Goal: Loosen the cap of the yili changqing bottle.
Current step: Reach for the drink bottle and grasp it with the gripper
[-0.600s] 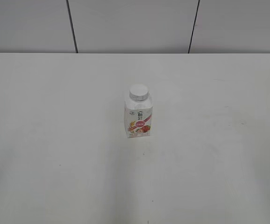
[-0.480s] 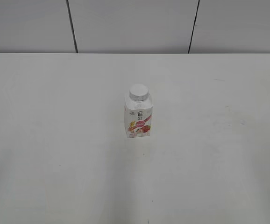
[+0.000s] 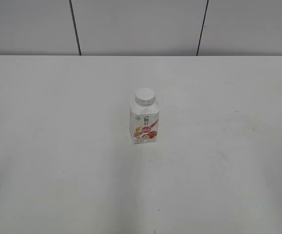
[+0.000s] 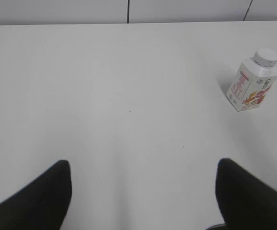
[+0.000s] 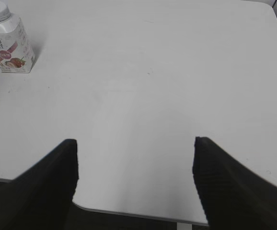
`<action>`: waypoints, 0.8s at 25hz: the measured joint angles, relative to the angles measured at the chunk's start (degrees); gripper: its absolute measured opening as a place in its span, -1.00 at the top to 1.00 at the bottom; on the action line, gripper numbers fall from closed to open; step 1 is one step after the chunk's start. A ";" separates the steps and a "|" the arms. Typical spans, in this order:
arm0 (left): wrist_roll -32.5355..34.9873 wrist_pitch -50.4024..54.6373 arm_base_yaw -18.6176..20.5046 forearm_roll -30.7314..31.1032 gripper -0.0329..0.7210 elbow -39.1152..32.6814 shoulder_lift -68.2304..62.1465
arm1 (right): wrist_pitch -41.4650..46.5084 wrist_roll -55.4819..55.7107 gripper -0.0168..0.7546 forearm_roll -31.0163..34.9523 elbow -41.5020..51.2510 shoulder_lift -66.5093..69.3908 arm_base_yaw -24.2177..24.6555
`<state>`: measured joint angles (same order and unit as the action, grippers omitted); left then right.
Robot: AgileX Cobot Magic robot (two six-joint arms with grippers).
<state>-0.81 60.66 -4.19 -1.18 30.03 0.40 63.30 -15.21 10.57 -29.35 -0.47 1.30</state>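
Note:
The yili changqing bottle (image 3: 144, 126) stands upright in the middle of the white table, white with a red-pink strawberry label. Its round white cap (image 3: 145, 96) sits on the neck. The bottle also shows at the far right of the left wrist view (image 4: 251, 82) and at the top left of the right wrist view (image 5: 9, 45). My left gripper (image 4: 142, 165) is open and empty, well short of the bottle. My right gripper (image 5: 134, 143) is open and empty over the table's near edge. Neither gripper appears in the exterior view.
The white table (image 3: 58, 146) ends at a grey panelled wall (image 3: 141, 24) at the back. The table's near edge and rounded corner show in the right wrist view (image 5: 129, 213), its right edge at the top right.

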 joint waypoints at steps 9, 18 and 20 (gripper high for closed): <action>0.00 0.00 0.00 0.00 -0.58 0.00 0.00 | 0.00 0.00 -0.56 0.00 0.00 0.00 0.00; 0.00 0.00 0.00 0.00 -0.58 0.00 0.00 | 0.00 0.00 -0.56 0.00 0.00 0.00 0.00; 0.00 0.00 0.00 0.00 -0.58 0.00 0.00 | 0.00 0.00 -0.56 0.00 0.00 0.00 0.00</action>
<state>-0.81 60.66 -4.19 -1.18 30.03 0.40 63.30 -15.21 10.57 -29.35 -0.47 1.30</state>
